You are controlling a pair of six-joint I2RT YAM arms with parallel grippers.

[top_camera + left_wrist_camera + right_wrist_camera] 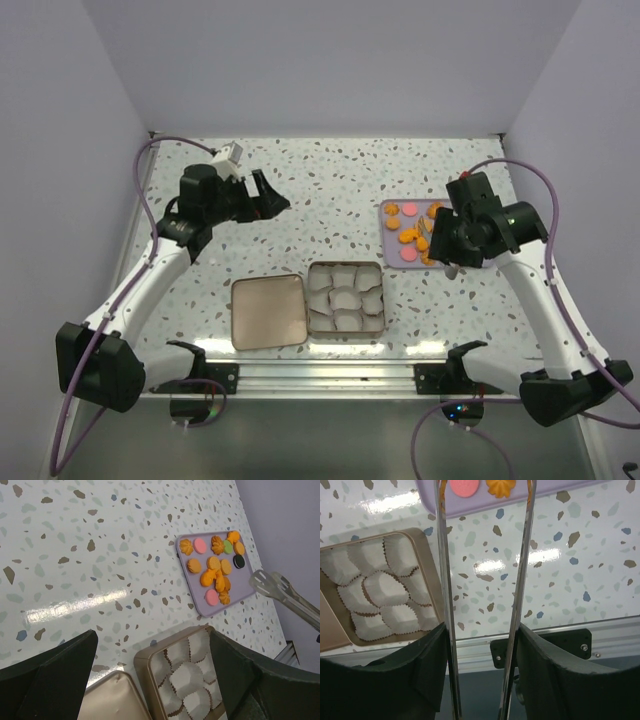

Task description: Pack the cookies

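**Step in hand: approach for cookie pick-up; no cookie packed yet.**
Near edge: tin (384, 300) holds only paper cups (345, 297). Right gripper (481, 635) grasps tongs (444, 580), their tips apart above the tray (197, 587), where all cookies (215, 572) lie. The next move likely requires setting the tips astride one cookie, then squeezing. Far left: left gripper (152, 670) fully released.

Top external view: fixed high behind the arm bases, looking down on the whole desk (330, 170). Left wrist view: raised, facing obliquely across the desk past the left tool (153, 632), spread wide, to the purple tray (250, 577) and open tin (150, 680). Right wrist view: raised, looking down the tongs (442, 580) clamped in the right tool (481, 627). All three views share the tray and the tin.
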